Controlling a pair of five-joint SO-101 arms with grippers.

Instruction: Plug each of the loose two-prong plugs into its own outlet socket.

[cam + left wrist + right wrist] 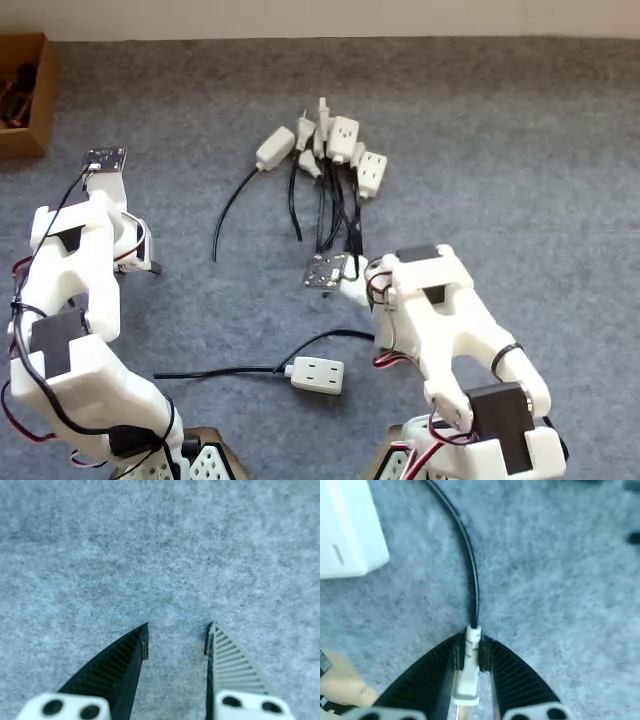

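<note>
One white plug (466, 680) sits clamped between the black fingers (512, 680) of the right gripper (470, 647), which close tightly on its sides. A thin black cord (470, 570) runs out of the plug's end and curves away across the table (520, 150). In the high view, this arm reaches in from the near right, its wrist low over the middle of the table.

Just beside it, nearer the arm bases, a white outlet block (318, 374) lies flat with black cord trailing off to the left. Farther away, at the middle of the table's far part, a cluster of white plugs and outlet blocks (343, 138) lies bunched together, their black cords tangled and running toward the right arm.

Well apart, on the left side, the left gripper (176, 640) hangs over bare table with its fingers spread moderately and nothing between them.

Gray, felt-like fabric covers the whole table. A cardboard box (25, 95) holding dark items sits at the far left corner, and a pale strip (320, 15) runs along the far edge.
</note>
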